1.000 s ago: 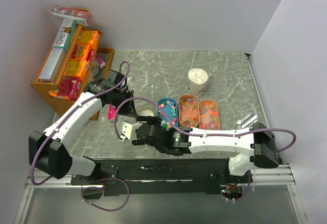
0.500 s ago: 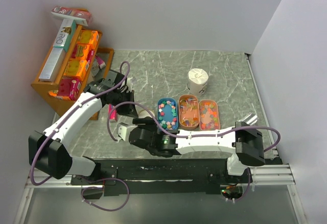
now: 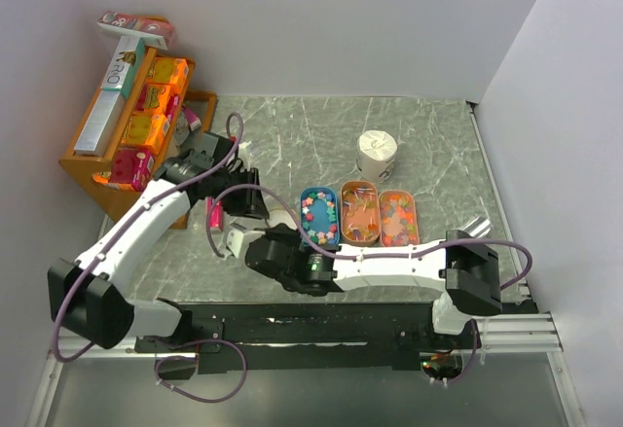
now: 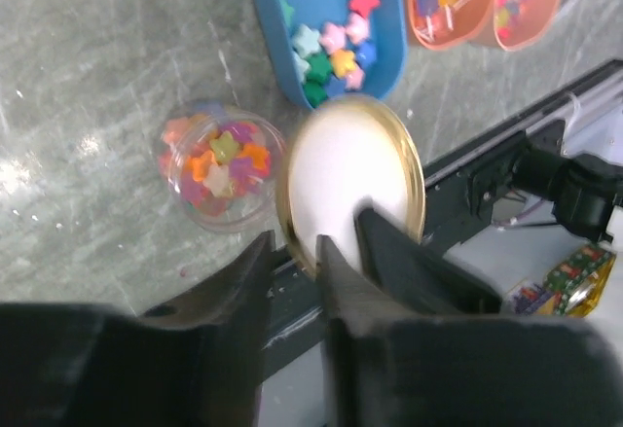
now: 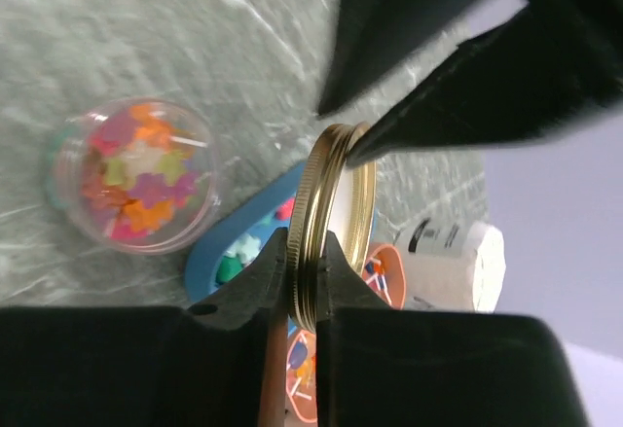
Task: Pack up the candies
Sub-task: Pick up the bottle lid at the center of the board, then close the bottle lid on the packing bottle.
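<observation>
Looks like a robotics lab test cell, not a home or a shop. Boxed in on three sides by plain white panels, with a grey marble-patterned bench filling the whole floor of the booth. Holds two white-and-black robot arms bolted to an aluminium rail at the near edge, with purple cables left looping in the open. Laid out like a staged trial: three small trays of candies side by side in a neat row, plus a wooden rack of orange boxes pushed into the far left corner. Watched from overhead and from both wrists.
</observation>
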